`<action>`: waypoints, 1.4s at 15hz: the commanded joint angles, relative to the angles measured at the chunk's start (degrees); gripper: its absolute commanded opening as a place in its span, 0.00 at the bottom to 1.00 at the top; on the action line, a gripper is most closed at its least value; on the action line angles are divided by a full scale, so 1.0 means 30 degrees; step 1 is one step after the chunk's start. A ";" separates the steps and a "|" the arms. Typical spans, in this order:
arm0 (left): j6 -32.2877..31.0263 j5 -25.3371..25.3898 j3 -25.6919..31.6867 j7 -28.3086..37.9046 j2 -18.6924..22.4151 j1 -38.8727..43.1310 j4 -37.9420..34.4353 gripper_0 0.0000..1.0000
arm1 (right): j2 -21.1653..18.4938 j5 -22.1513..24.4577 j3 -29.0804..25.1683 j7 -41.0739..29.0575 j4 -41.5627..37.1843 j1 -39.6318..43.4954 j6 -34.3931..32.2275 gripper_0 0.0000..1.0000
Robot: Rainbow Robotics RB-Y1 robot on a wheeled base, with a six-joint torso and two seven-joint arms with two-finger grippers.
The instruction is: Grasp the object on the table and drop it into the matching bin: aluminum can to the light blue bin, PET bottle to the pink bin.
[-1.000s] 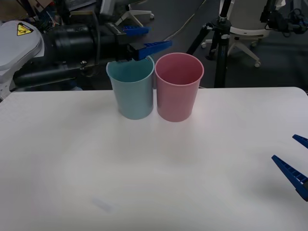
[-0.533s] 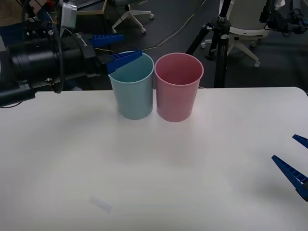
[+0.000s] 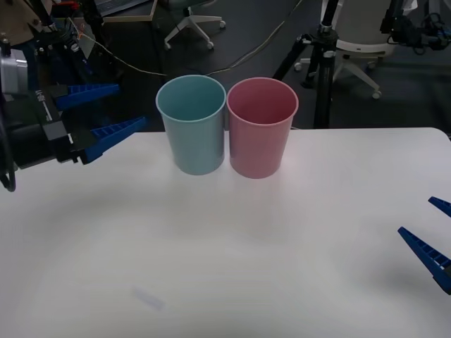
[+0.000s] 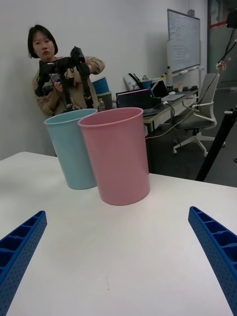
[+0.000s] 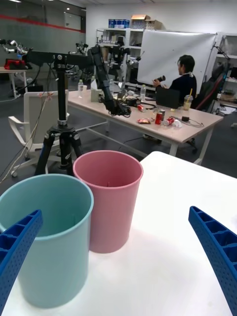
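A: Front view has the left gripper (image 3: 101,116) up over the table's (image 3: 232,267) far left corner, blue fingers spread wide with nothing between them, pointing toward the light blue bin (image 3: 192,125). The right gripper (image 3: 431,229) sits low at the near right edge, fingers also wide apart and empty.

B: ok but where's the bottle? that's the whole task

A: Can't find it on the tabletop from any camera. Bare white surface, plus a faint pale smudge near the front left. The pink bin (image 3: 261,128) stands touching the blue one at the far middle, and from above I can't see far enough down inside either of them to tell what's in there.

B: so which arm is closer to anything useful?

A: Left one is just beside the bins — the left wrist view looks down at both rims, blue nearer, pink right behind it. The right gripper is well apart from them; its wrist view sees the bins side-on across open table.

B: so, done or not?

A: My guess: the drop is already behind us, since nothing's left to grab and both grippers are empty. Can't describe the bottle's look or which way it lies, it's just not visible
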 commanded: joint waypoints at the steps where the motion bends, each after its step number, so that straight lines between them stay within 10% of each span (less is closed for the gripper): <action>1: -0.2872 -0.2226 0.3411 -0.0035 -0.2592 0.1690 -0.0354 1.00 | 0.0000 -0.0001 0.0000 0.0000 0.0001 0.0000 0.0000 1.00; 8: -0.7120 -0.5361 0.9241 0.0346 -0.7426 0.4005 -0.0471 1.00 | 0.0000 -0.0001 0.0000 0.0000 0.0001 0.0000 0.0000 1.00; 21: -0.7413 -0.3222 0.9505 -0.4136 -0.9477 0.8868 -0.0471 1.00 | 0.0000 -0.0001 0.0000 0.0000 0.0001 0.0000 0.0000 1.00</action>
